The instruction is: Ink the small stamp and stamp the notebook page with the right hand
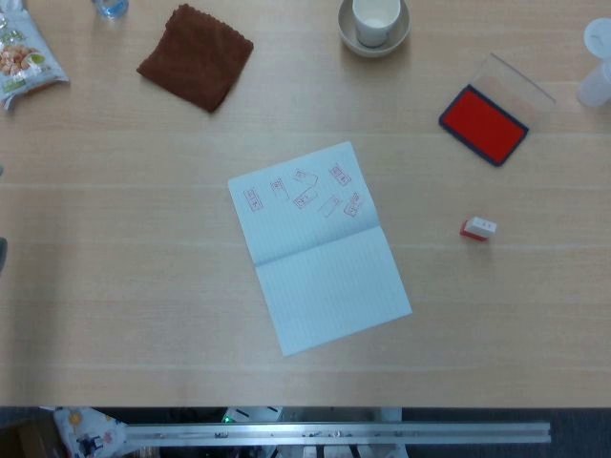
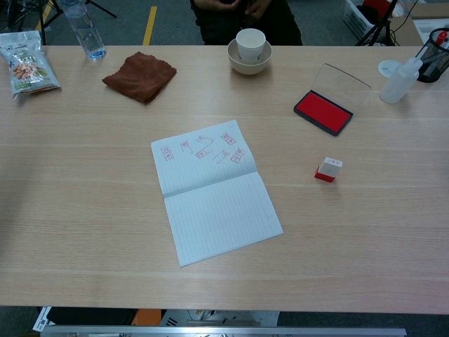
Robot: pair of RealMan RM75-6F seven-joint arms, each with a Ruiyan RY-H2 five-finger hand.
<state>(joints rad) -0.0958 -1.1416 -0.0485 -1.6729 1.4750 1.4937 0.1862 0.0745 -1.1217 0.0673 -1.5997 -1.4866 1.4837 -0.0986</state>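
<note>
- Head view: an open notebook lies mid-table, red stamp marks on its far page. The small stamp sits well apart at three o'clock; the open red ink pad lies at two o'clock. Only the left hand's fingertips show, at the left edge.
- Chest view: the same layout, with a cup in a bowl at twelve o'clock and a brown cloth at eleven. No hand shows here.

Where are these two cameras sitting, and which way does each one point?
Head view: sits high over the table and looks almost straight down at the open notebook; the left hand's fingertips just show at the left edge.
Chest view: sits lower at the table's near edge and looks forward and down across it, to the floor beyond; no arm or hand shows.
Shared: both see the notebook, small stamp, red ink pad, brown cloth and cup in a bowl.
</note>
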